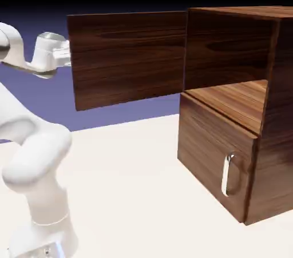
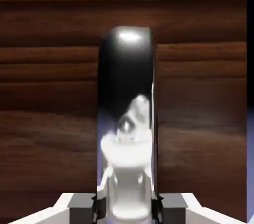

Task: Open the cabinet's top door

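Note:
The dark wood-grain cabinet (image 1: 274, 137) stands at the exterior view's right. Its top door (image 1: 129, 56) is swung wide open and juts out to the left from its hinge edge, leaving the upper compartment (image 1: 229, 51) exposed. My gripper (image 1: 64, 54) reaches in at the door's far left edge, and the panel hides its fingertips there. In the hand view the door's curved silver handle (image 2: 126, 94) rises large between my fingers (image 2: 82, 209), with wood grain filling the background. My gripper (image 2: 126, 210) is shut on that handle.
Below the open compartment, the smaller lower panel (image 1: 212, 142) is closed, with its short silver handle (image 1: 229, 174) facing out. The white arm (image 1: 34, 159) rises at the lower left. The pale tabletop (image 1: 131, 194) spreads between the arm and the cabinet.

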Robot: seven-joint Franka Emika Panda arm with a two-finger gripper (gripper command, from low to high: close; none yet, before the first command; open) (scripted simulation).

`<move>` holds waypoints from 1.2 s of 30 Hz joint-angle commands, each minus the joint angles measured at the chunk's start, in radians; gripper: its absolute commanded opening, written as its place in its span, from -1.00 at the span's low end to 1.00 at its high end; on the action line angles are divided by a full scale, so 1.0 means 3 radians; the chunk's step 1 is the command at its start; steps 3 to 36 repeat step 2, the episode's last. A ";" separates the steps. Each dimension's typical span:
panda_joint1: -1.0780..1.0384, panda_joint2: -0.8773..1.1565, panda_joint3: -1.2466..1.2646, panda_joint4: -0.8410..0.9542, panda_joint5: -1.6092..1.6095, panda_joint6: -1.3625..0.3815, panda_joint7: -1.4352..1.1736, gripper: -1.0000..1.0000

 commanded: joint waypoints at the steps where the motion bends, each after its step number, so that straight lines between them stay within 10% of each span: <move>1: -0.0122 -0.0064 0.0063 0.0115 0.0031 -0.0056 -0.0046 -1.00; 36: -0.0211 -0.0113 0.0108 0.0202 0.0053 -0.0096 -0.0081 -1.00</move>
